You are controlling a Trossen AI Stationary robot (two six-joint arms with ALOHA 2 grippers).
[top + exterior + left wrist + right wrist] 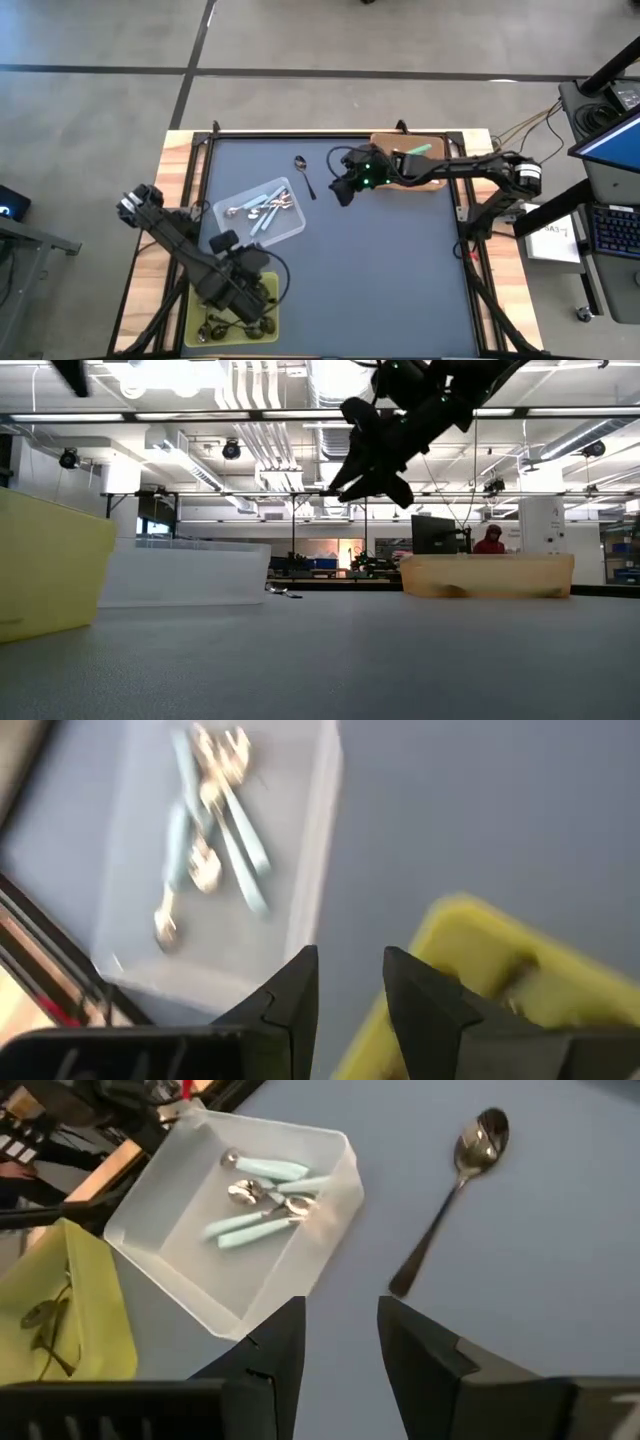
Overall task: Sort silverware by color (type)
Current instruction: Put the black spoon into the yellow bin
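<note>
Left gripper [245,285]: jaws parted slightly, holding nothing, positioned over the yellow tray [204,312] at the table's near edge. Pale blue spoons [262,208] lie in the clear tray [292,228]. Right gripper [345,190]: released, empty, raised just beside the dark metal spoon [304,175] lying alone on the table [400,270]. Farthest, a teal spoon [418,150] rests in the brown tray [435,184].
</note>
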